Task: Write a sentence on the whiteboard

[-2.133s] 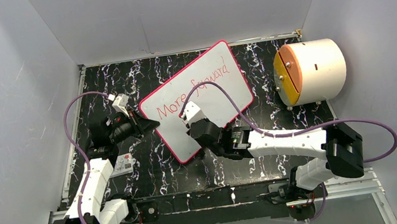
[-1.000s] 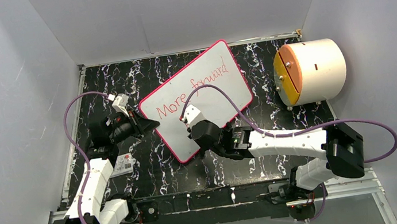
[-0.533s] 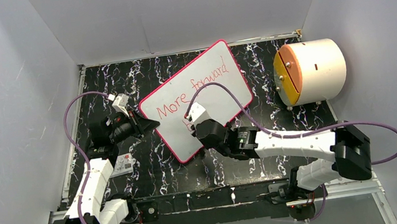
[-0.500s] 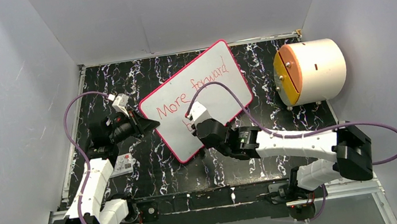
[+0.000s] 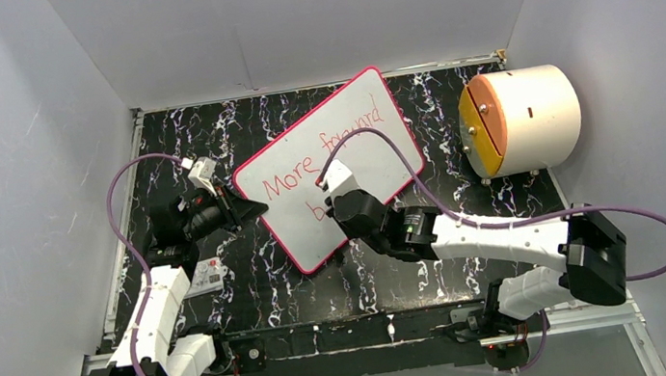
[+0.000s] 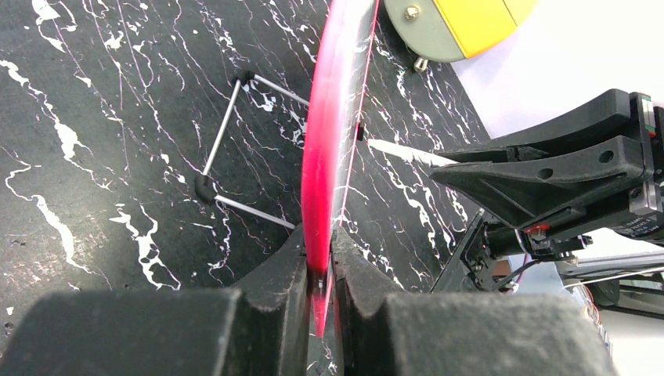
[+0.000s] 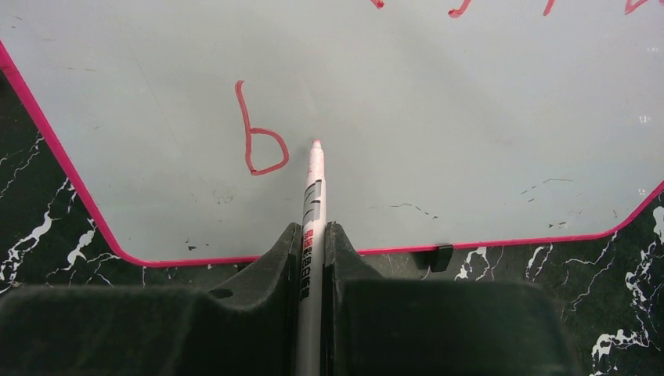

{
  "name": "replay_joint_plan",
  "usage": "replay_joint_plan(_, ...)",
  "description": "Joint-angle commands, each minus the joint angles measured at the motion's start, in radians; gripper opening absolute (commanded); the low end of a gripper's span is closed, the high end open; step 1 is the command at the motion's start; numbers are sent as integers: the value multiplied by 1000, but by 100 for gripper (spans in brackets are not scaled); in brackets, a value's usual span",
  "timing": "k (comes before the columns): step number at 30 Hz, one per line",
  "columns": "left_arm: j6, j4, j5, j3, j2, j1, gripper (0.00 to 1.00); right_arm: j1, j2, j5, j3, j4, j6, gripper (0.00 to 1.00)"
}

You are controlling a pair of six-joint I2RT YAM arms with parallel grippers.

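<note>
The whiteboard (image 5: 373, 149), white with a red-pink rim, stands tilted on a wire stand. Red writing on it (image 5: 329, 150) reads "More forward", with a single "b" (image 7: 261, 133) started on a lower line. My left gripper (image 5: 244, 209) is shut on the board's left edge (image 6: 333, 141), seen edge-on in the left wrist view. My right gripper (image 5: 330, 210) is shut on a white marker (image 7: 312, 211). Its red tip (image 7: 316, 144) is at the board just right of the "b".
A cream cylinder with an orange and yellow face (image 5: 519, 120) lies at the far right. A small white printed card (image 5: 206, 276) lies beside my left arm. The wire stand (image 6: 227, 137) props the board from behind. Grey walls enclose the black marbled table (image 5: 256, 295).
My right gripper has shifted right along the board's lower part with the marker. A red "b" now shows below "More". The left gripper and board have not moved.
</note>
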Motion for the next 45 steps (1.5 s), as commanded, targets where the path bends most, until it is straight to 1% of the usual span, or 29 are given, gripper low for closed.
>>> replay_joint_plan(1, 25, -65, -66, 7, 15, 8, 0, -1, 9, -4, 16, 70, -16, 0)
replay_joint_plan(32, 21, -62, -51, 8, 27, 8, 0, -21, 74, -26, 28, 83, -21, 0)
replay_joint_plan(45, 19, -60, -48, 9, 30, 8, 0, -21, 71, -72, 24, 61, -21, 0)
